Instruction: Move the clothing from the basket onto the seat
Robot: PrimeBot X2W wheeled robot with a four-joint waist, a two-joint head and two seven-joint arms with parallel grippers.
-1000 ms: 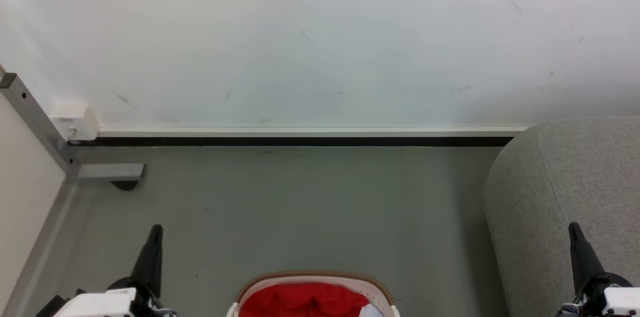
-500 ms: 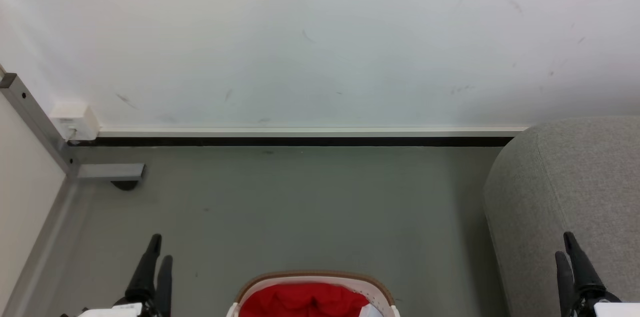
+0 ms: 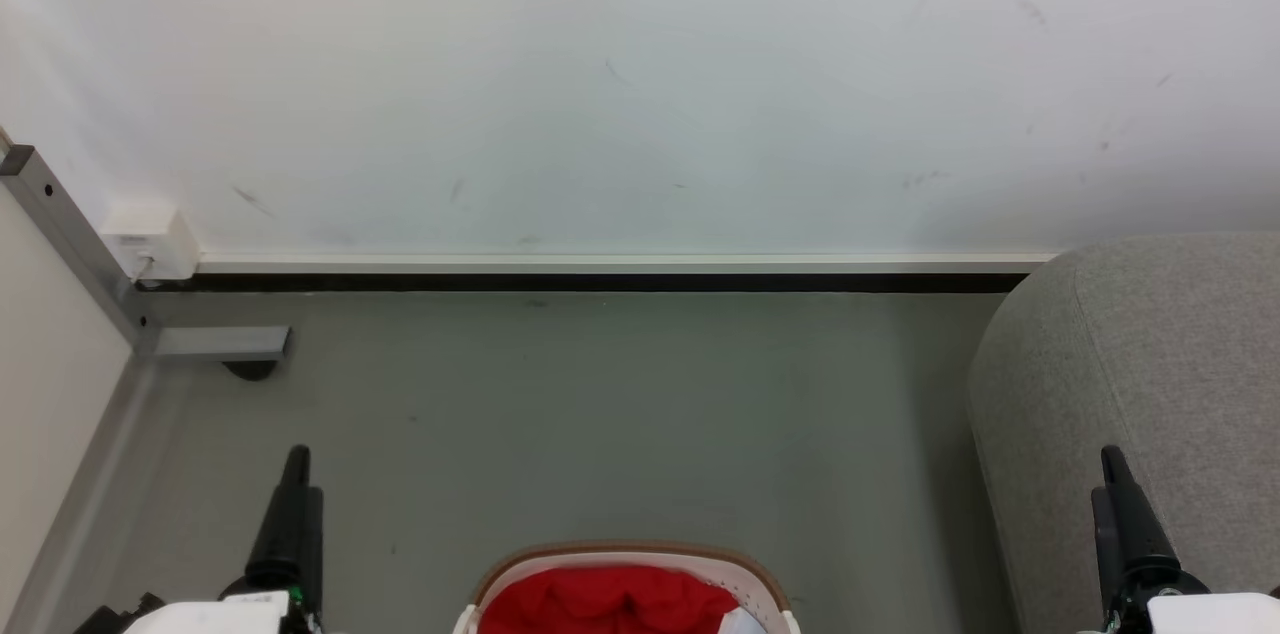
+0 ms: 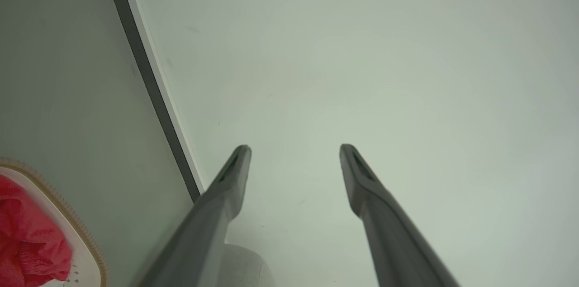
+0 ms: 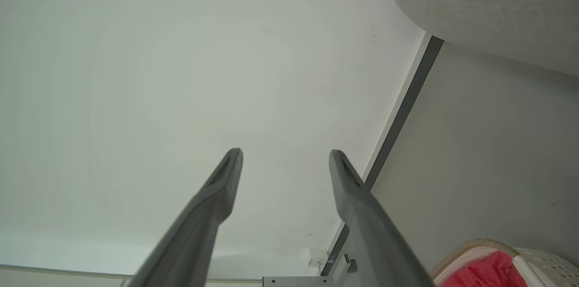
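Since the large light grey woven-fabric seat (image 3: 1150, 364) stands off to the robot's right of the white perforated plastic basket with a brown rim (image 3: 620, 551), the carry will go sideways. The bright red soft clothing (image 3: 610, 604) lies bunched inside the basket. It should be light and limp and likely to trail, so pinching a raised fold near its middle looks best. Both the left gripper (image 4: 295, 153) and the right gripper (image 5: 285, 156) stand parted, holding nothing.
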